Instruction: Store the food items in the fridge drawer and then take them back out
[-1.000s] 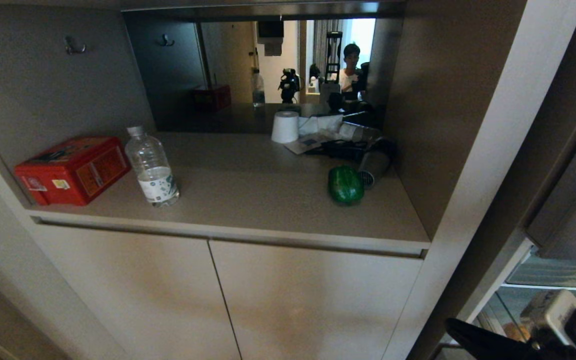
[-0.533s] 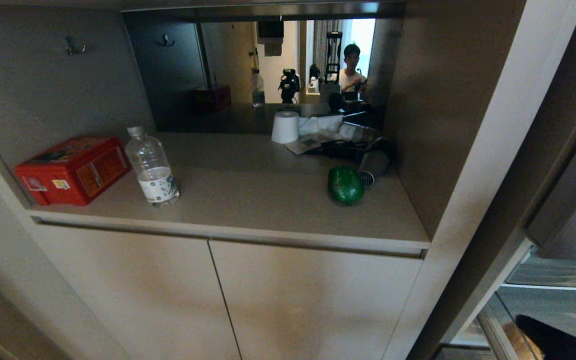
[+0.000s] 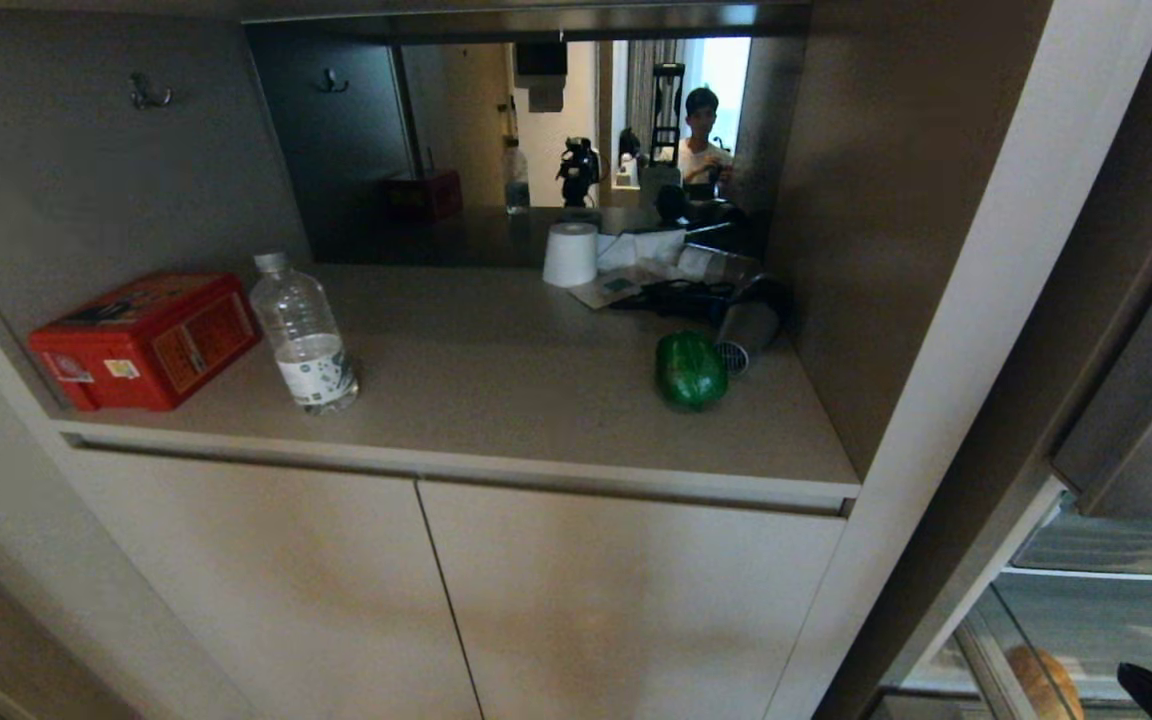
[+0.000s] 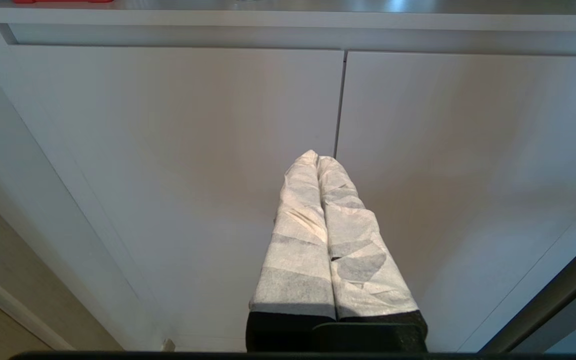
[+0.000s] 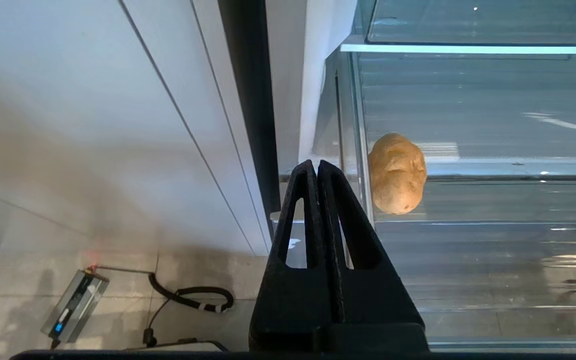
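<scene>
Counter (image 3: 496, 400) with pepper (image 3: 691, 370), potato (image 5: 398, 172) in drawer (image 5: 468, 250)

Potato (image 5: 398, 172): tan-brown, oval, lying on ribbed floor of fridge drawer (image 5: 468, 250), against its left wall. Drawer: transparent, pulled out, lower right. Bell pepper (image 3: 691, 369): glossy dark green, on counter, right side.

red tin box (image 3: 146, 340) label, water bottle (image 3: 304, 335) label, both illegible
</scene>
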